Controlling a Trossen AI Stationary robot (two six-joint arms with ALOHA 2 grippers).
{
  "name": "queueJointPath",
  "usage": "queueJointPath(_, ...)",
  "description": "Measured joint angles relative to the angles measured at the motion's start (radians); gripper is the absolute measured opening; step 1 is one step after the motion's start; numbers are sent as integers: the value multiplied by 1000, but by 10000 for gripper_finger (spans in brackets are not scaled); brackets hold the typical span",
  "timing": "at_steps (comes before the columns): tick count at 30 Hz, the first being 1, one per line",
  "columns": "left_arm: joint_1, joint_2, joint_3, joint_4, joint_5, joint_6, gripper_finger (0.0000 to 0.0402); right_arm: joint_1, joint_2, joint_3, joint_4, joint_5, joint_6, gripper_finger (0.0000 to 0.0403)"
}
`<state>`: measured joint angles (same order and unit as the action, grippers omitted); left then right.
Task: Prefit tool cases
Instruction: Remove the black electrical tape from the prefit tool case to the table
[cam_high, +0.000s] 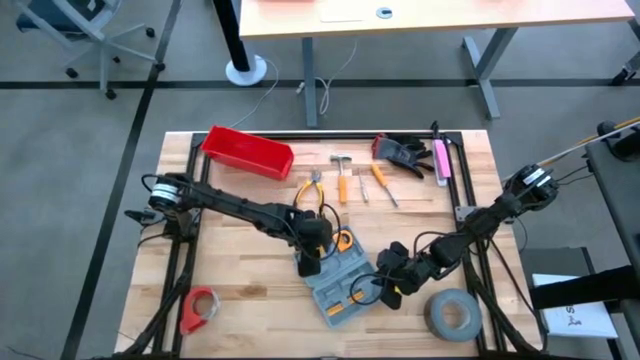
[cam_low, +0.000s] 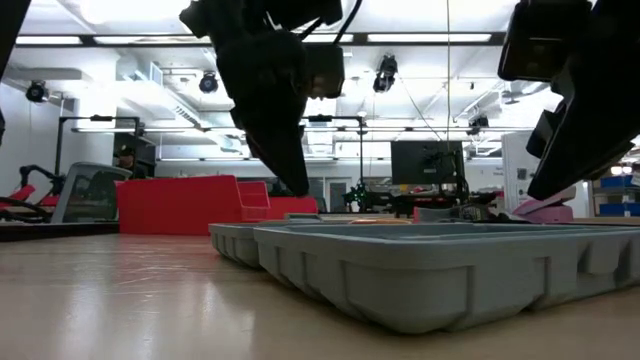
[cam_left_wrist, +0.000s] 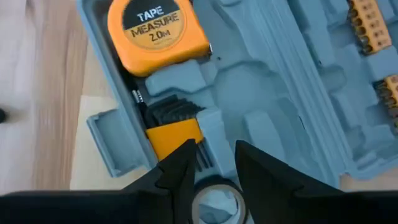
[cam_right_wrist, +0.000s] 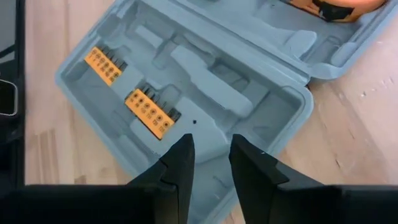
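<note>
The grey-blue tool case (cam_high: 335, 278) lies open and flat on the wooden table, both halves with their moulded recesses facing up. An orange tape measure (cam_left_wrist: 158, 32), a set of hex keys in a yellow holder (cam_left_wrist: 174, 127) and yellow bit strips (cam_right_wrist: 151, 112) sit in its recesses. My left gripper (cam_high: 310, 255) (cam_left_wrist: 214, 163) hovers partly closed, pointing down, over the hex keys at the case's left half. My right gripper (cam_high: 385, 282) (cam_right_wrist: 211, 149) hovers open over a bare recess in the right half. In the low view the case (cam_low: 420, 265) fills the foreground.
Along the far side lie a red bin (cam_high: 247, 152), pliers (cam_high: 313, 190), a hammer (cam_high: 341, 175), screwdrivers (cam_high: 382, 185), black gloves (cam_high: 402, 152) and a pink tool (cam_high: 441, 160). A grey tape roll (cam_high: 452, 313) sits near right, a red tape dispenser (cam_high: 200, 308) near left.
</note>
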<state>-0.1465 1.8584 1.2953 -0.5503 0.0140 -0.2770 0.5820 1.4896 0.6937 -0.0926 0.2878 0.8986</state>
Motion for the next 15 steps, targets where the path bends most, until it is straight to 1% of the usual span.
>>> queueJointPath(4,-4,2,0,-3,0,-27,116,-8,0,0,-4,1,-4,86)
queueJointPath(7,-4,5,0,-57,11,-44,118,-9,0,0,-4,0,-7,82)
queueJointPath(12,-14,34,0,-118,74,-59,123,-13,0,0,-7,0,-14,76)
queueJointPath(15,-25,48,0,-117,130,-65,123,-13,0,0,-7,1,-20,77)
